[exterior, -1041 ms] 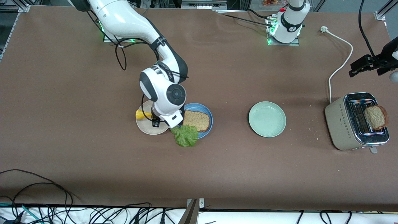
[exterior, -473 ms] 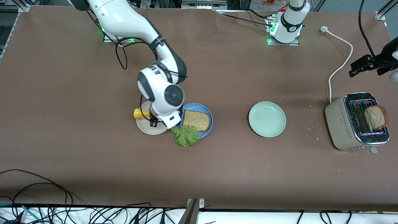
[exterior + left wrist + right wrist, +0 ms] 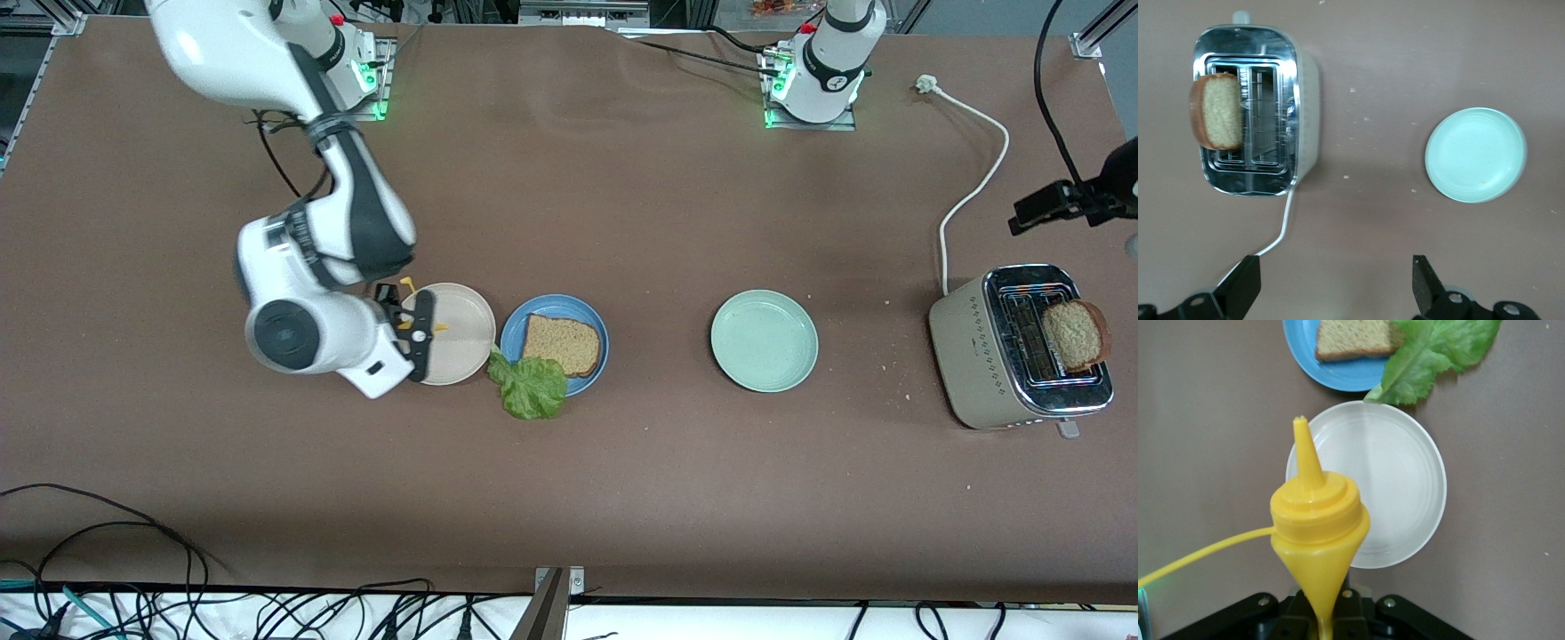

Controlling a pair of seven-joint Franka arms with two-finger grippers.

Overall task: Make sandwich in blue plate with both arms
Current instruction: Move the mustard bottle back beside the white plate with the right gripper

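Both tools differ — right tool [image 3: 411, 325] clamps yellow bottle [image 3: 1317, 527] over beige plate's [image 3: 467, 356] rim, left tool [image 3: 1331, 293] wide.

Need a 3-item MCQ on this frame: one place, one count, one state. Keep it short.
1. Where is the second bread slice?
A. on the pale green plate
B. sticking up from the toaster
C. on the beige plate

2. How many plates are on the table?
A. two
B. three
C. four

3. What is the right end effector doing?
A. shut on a yellow squeeze bottle
B. open over the toaster
C. holding the lettuce

Key: 1 B, the slice stands in a toaster slot. 2 B, beige plate, blue plate and pale green plate. 3 A, the right wrist view shows the bottle in its grip over the beige plate.
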